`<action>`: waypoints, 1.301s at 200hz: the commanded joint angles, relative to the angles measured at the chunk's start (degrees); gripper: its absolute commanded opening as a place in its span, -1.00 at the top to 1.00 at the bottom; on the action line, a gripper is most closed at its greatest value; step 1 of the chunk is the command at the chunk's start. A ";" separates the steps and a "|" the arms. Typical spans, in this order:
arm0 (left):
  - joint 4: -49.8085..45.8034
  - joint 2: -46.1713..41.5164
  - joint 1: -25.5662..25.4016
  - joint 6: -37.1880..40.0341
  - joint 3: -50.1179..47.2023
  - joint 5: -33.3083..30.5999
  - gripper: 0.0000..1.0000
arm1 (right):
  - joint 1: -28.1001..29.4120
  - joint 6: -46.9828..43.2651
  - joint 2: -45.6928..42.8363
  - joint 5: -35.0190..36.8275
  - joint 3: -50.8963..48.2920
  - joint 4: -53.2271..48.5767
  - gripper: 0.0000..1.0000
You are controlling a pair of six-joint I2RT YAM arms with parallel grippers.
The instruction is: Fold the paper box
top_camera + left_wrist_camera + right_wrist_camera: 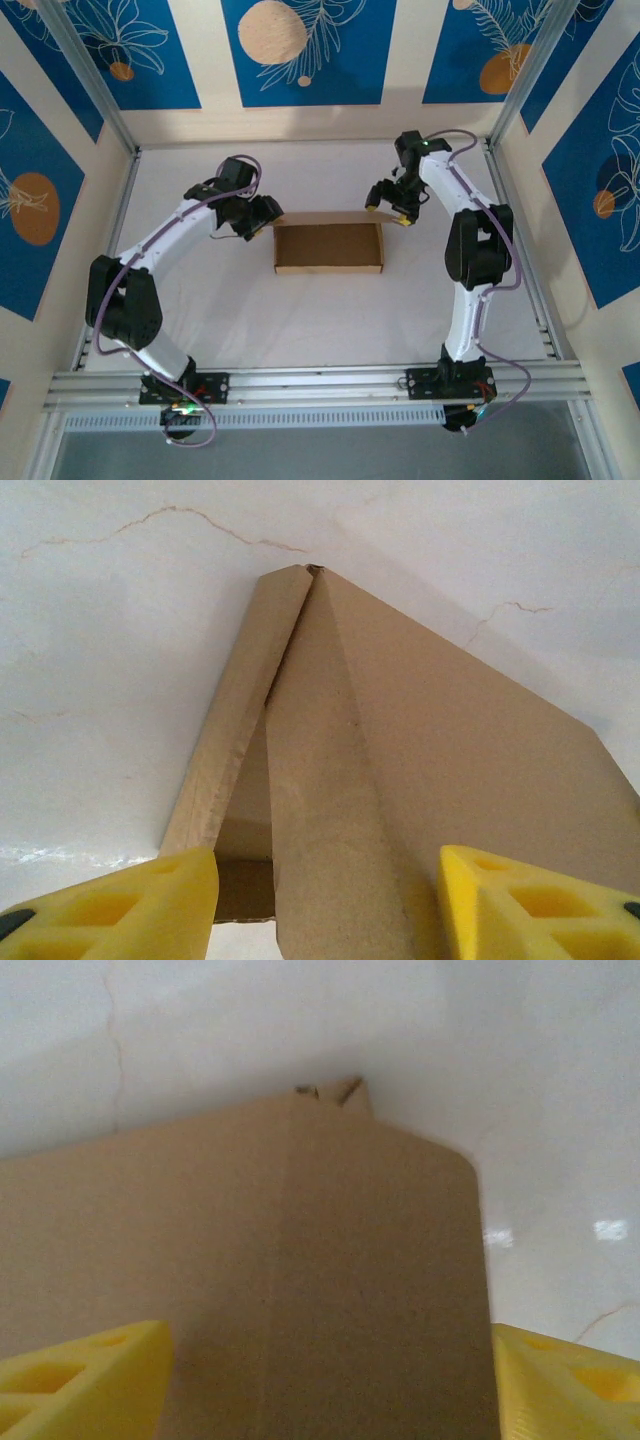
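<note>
The paper box [329, 250] sits mid-table as a shallow brown tray, its lid panel [325, 217] standing up along the far side. My left gripper [268, 212] is at the box's far left corner, partly closed. In the left wrist view the cardboard lid panel lies between the yellow fingers [150, 900] of the left gripper [328, 885]. My right gripper [390, 207] is at the far right corner, open. Between the right gripper's [330, 1365] wide-spread fingers [90, 1370] is the lid's rounded corner [330, 1260].
A white marbled surface covers the table. Metal frame posts [100, 90] and patterned walls close in the sides and back. A rail [320, 385] runs along the near edge by both arm bases.
</note>
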 commanded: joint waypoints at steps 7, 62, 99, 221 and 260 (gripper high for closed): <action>-0.22 1.29 -0.46 0.37 2.12 -0.07 -0.19 | -0.16 2.27 -1.80 -9.62 -2.63 0.24 -0.58; 0.45 2.70 -0.46 -0.53 3.19 1.00 -0.19 | -0.05 8.53 -2.59 -19.24 -5.47 2.74 -0.52; 2.38 3.55 -0.53 -1.11 2.30 2.69 -0.17 | 0.52 11.77 -3.72 -25.71 -8.94 7.64 -0.47; 0.31 6.48 0.15 0.65 5.80 2.09 -0.17 | 3.11 2.15 -3.75 -12.99 -1.28 -1.38 -0.59; -0.05 7.21 0.33 0.95 6.66 1.86 -0.17 | 3.33 -3.50 -2.75 -5.67 2.27 -4.95 -0.60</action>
